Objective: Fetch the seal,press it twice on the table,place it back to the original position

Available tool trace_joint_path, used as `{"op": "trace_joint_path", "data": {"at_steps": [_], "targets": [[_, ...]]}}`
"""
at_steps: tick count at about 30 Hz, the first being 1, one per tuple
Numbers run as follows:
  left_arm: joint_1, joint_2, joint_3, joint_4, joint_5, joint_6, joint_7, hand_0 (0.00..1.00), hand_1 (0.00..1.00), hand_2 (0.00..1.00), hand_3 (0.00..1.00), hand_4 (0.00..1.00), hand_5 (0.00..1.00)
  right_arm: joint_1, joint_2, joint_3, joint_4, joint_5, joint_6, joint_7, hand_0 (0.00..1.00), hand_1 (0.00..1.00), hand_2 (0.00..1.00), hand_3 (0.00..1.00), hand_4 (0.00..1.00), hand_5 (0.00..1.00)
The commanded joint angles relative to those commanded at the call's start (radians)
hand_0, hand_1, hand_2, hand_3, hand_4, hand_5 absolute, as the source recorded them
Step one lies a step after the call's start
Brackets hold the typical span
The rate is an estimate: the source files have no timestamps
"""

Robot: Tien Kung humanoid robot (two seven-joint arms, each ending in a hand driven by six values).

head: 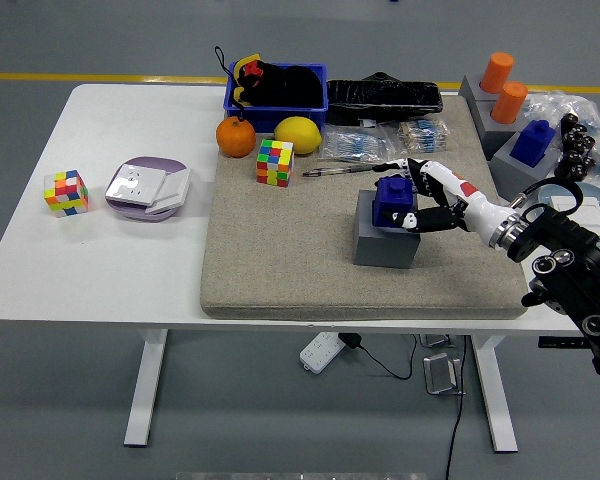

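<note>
Mat (280,270) mid: right robot hand (420,196) seemingly gripping seal (393,201) atop holder (385,240).

A robot test lab: grey floor (80,420), cluttered white table (110,260).

The white rectangular desk (130,280) carries a large beige felt mat (280,260) over its right part. On the bare left side lie a multicoloured puzzle cube (66,192) and, just beside it, a lilac round plate holding white power sockets. A blue plastic bin (276,88) sits at the far edge.
</note>
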Motion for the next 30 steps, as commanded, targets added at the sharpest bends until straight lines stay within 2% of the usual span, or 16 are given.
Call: {"op": "trace_joint_path", "data": {"at_steps": [9,19,30], "targets": [[0.0,0.0,0.001,0.0,-0.001,-0.001,0.0,0.814,0.823,0.798,0.856,0.821,0.423,0.006,-0.003,0.003,0.011,0.012,-0.02,0.016,0.605,0.505,0.525,0.694,0.623,0.002],[0.001,-0.001,0.0,0.001,-0.003,-0.002,0.0,0.815,0.823,0.798,0.856,0.824,0.417,-0.005,-0.032,0.1,0.078,0.002,-0.022,0.018,0.594,0.492,0.513,0.671,0.6,0.002],[0.004,-0.004,-0.004,0.001,0.0,-0.003,-0.001,0.815,0.823,0.798,0.856,0.826,0.415,-0.055,-0.072,0.174,0.014,-0.033,-0.047,0.029,0.589,0.487,0.508,0.647,0.576,0.002]]}}
